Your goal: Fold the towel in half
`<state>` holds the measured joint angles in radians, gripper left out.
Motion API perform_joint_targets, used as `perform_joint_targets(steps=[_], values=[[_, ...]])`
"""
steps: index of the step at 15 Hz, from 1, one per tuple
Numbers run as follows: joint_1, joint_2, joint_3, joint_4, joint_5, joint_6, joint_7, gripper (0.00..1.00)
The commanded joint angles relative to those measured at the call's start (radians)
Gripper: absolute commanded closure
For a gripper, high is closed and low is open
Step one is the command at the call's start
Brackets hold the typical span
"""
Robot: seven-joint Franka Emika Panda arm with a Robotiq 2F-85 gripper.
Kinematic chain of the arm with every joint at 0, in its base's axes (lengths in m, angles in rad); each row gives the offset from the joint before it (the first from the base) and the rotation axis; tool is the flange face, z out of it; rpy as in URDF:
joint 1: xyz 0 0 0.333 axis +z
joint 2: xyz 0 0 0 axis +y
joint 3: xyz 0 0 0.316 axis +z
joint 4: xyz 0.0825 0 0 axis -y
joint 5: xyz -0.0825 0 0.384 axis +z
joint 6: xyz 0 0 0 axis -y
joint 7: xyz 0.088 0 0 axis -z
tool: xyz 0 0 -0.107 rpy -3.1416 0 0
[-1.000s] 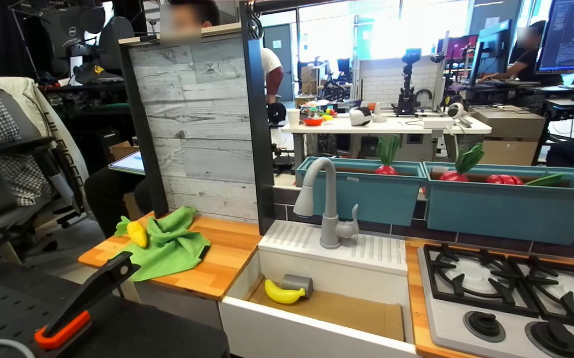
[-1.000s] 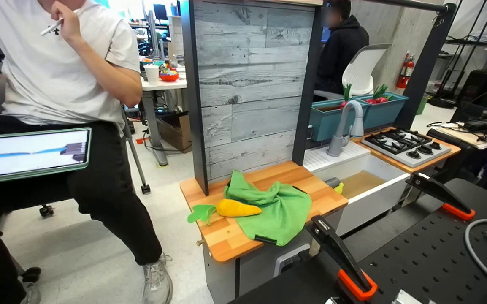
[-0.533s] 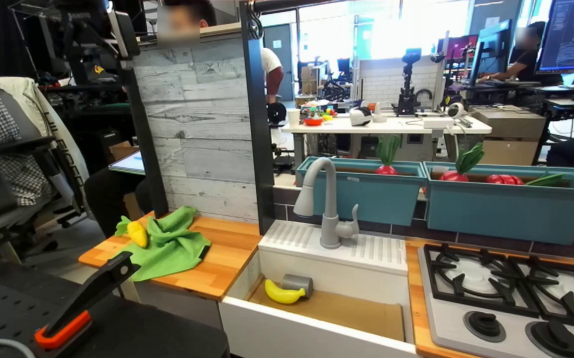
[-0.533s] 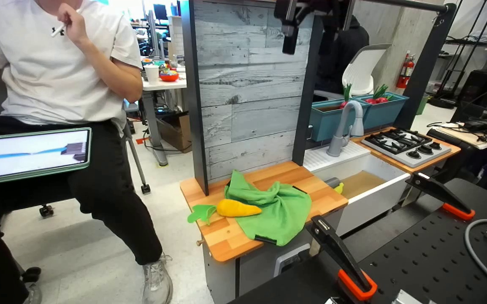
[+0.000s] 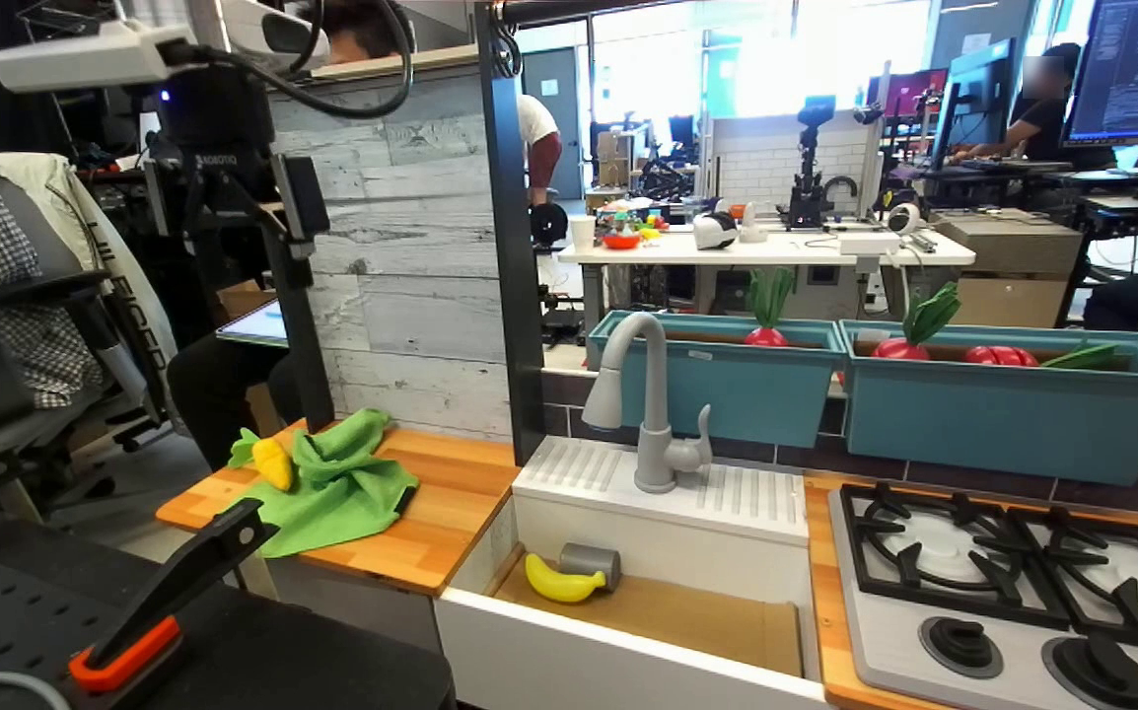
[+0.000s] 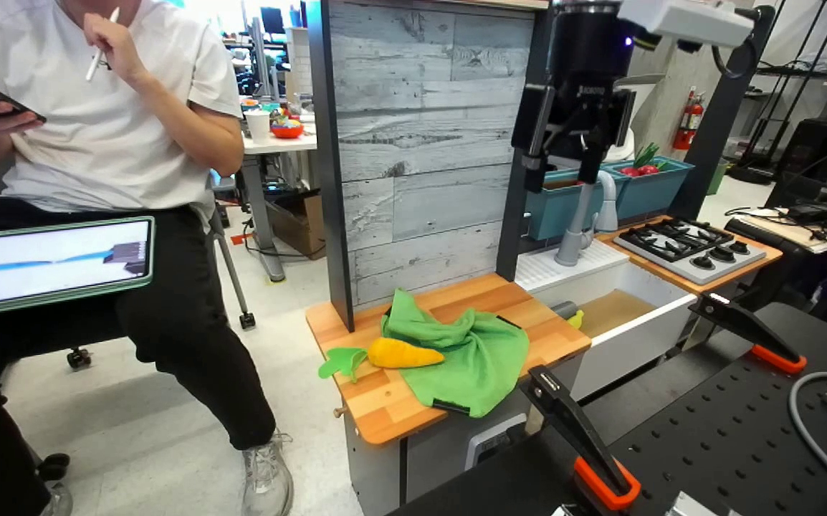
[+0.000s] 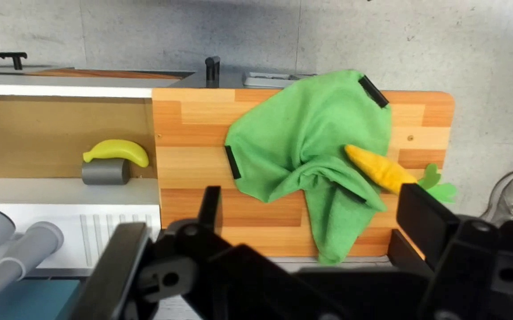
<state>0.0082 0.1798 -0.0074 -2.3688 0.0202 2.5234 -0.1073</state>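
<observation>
The green towel [image 5: 352, 498] lies rumpled on the wooden counter in both exterior views [image 6: 474, 365]. It has black strips at its edges and a bunched fold across its middle. In the wrist view the towel [image 7: 274, 138] hangs slightly over the counter's front edge and one narrow end points toward the grey board. A yellow toy carrot [image 7: 378, 168] with green leaves rests partly on it; it also shows in both exterior views [image 5: 272, 463] [image 6: 400, 353]. My gripper [image 7: 312, 195] is open and empty, high above the counter, in both exterior views [image 5: 239, 247] [image 6: 562, 175].
A grey plank board [image 6: 428, 143] stands behind the wooden counter [image 7: 194, 133]. Beside it is a sink [image 5: 628, 646] with a yellow banana [image 5: 561, 580], a grey cylinder [image 5: 591, 562] and a grey faucet [image 5: 656, 394]. Black-and-orange clamps [image 6: 585, 444] stick up near the counter. A person sits close by.
My gripper has come down into both exterior views from above and is now lower beside the plank board. The towel and carrot have not moved.
</observation>
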Motion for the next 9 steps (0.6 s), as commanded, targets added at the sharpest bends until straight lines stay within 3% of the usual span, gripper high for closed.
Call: perform_joint_targets(steps=[1, 5, 9], values=[[-0.017, 0.071, -0.026, -0.042, -0.056, 0.135, 0.039, 0.00], [-0.021, 0.211, -0.071, -0.032, -0.113, 0.250, 0.081, 0.00], [-0.027, 0.353, -0.096, 0.018, -0.102, 0.316, 0.084, 0.00]])
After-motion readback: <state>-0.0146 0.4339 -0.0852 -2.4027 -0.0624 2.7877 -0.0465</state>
